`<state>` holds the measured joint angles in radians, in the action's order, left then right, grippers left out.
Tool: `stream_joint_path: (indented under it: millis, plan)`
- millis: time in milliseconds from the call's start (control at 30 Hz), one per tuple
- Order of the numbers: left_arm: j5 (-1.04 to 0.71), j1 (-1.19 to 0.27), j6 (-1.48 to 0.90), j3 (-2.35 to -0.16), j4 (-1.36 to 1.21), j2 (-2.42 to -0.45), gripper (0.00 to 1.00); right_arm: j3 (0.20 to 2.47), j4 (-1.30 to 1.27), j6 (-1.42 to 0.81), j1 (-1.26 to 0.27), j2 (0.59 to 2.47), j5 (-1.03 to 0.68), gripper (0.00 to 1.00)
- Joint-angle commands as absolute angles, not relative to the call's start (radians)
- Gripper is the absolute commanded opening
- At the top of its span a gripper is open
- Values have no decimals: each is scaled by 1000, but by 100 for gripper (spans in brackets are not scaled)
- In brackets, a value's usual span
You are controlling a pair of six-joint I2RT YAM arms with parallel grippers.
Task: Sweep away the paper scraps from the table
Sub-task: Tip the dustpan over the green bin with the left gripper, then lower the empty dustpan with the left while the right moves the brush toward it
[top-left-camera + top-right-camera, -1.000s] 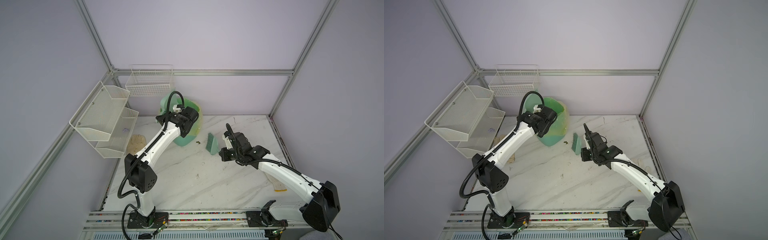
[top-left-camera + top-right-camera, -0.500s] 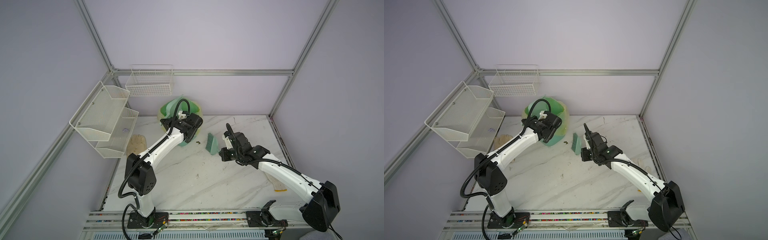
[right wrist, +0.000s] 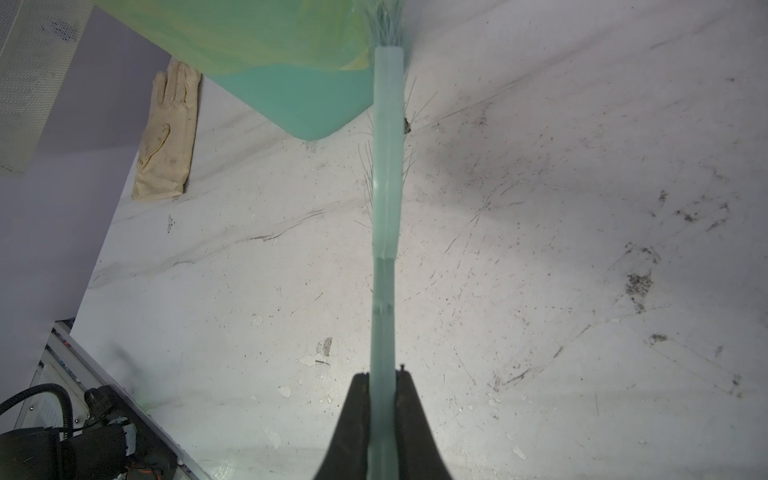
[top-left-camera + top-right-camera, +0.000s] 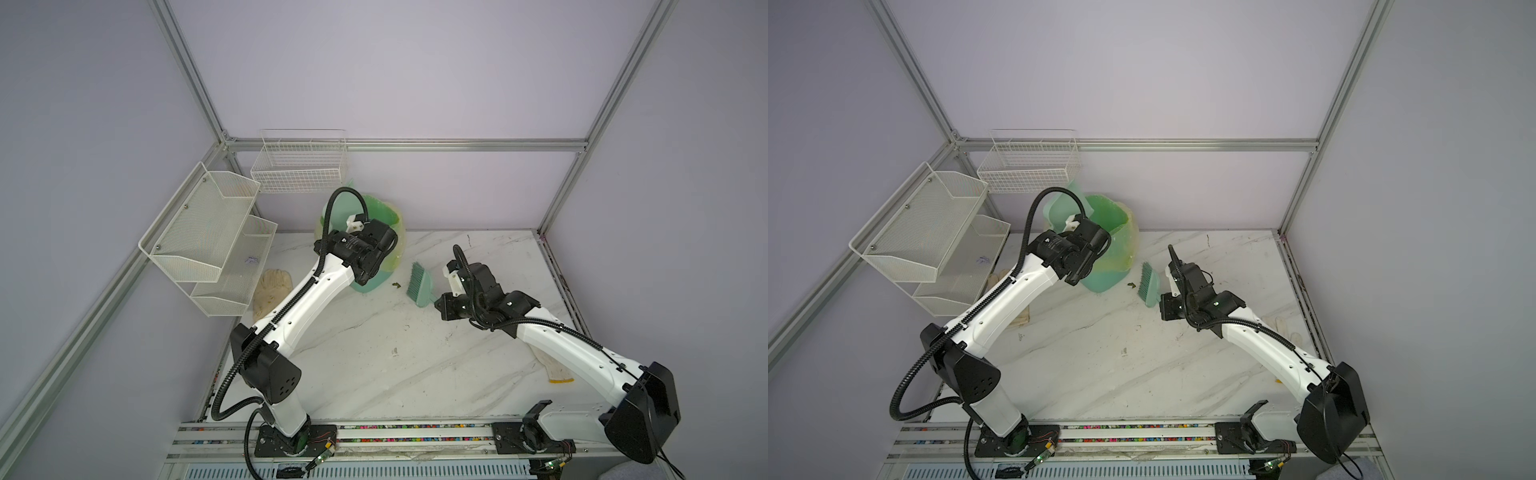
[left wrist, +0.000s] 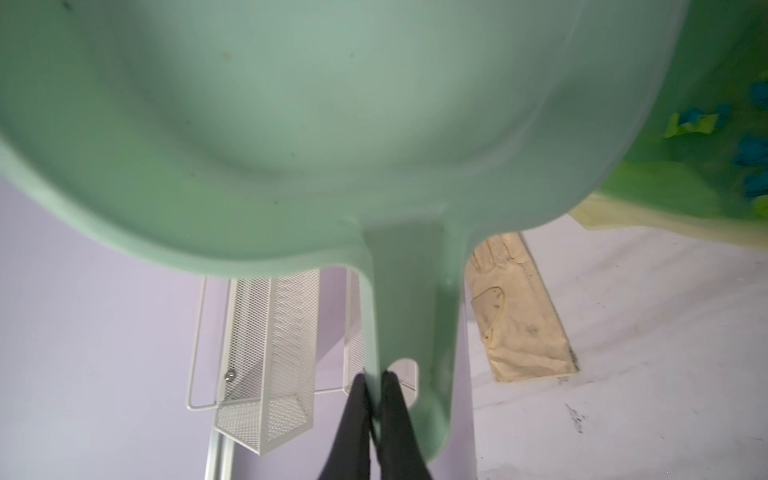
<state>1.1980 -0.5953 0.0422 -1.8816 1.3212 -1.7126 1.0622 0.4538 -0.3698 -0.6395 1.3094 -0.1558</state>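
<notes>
Marble table (image 4: 415, 374) — two gloves (image 4: 270, 289), one bin (image 4: 1113, 257); left tool (image 5: 374, 378) clamps one dustpan (image 5: 332, 124); right tool (image 3: 382, 380) clamps one brush (image 3: 386, 166).

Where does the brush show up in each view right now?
A top view: brush just right of centre, beside the green bin.
A top view: brush near centre, beside the bin.
Left wrist: not in it.
Right wrist: brush runs up the middle from the right hand.
Shared landmark: the green bin, in all four.

Both top views: high over front edge of table (image 4: 415, 365), facing down toward back. Wrist views close; both show glove (image 3: 168, 137).
</notes>
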Motion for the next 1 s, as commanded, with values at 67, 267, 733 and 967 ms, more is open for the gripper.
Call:
stream_joint_path:
  millis: [67,267,733,967]
  plan:
    - [1012,-600,-184,-2073,1511,-1681,0,1045,405,-404,-631,1278,-117,0]
    - [854,-638,-251,-2196,1609,-1700,0,1055,402,-413,-621,1281,-121,0]
    - [604,-728,-308,-2237,1648,-1749,0,1036,399,-429,-491,1251,-220,0]
    - [466,-790,-313,-2250,1608,-1775,0,1033,410,-452,-448,1239,-238,0]
